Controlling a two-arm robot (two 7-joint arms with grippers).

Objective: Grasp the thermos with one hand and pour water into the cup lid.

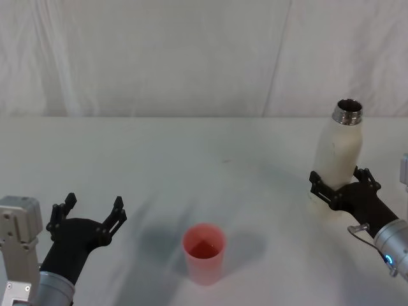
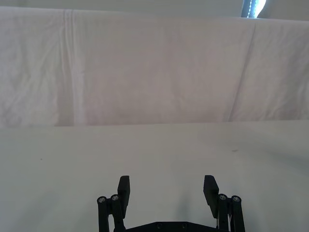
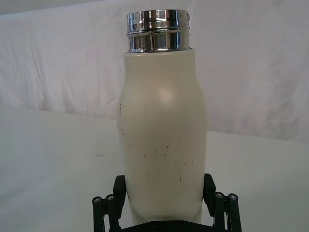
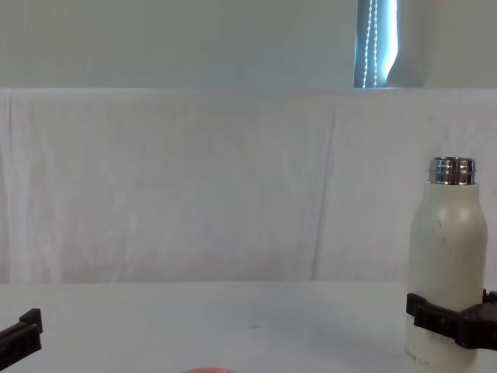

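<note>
The cream-white thermos [image 1: 340, 150] stands upright at the right of the table, its steel neck uncapped. My right gripper [image 1: 340, 177] is open around its lower body, one finger at each side. In the right wrist view the thermos [image 3: 161, 135] rises between the two fingers [image 3: 119, 189], and in the chest view the open fingers are around the thermos [image 4: 444, 256] near its base. The pink-red cup lid stands mouth-up near the front centre, apart from both arms; its rim [image 4: 208, 371] just shows in the chest view. My left gripper [image 1: 94, 201] hovers open at the front left, holding nothing.
A white cloth covers the table [image 1: 191, 159] and hangs as a backdrop behind it. Bare surface lies between the thermos and the cup lid. In the left wrist view the left gripper [image 2: 167, 191] faces bare cloth.
</note>
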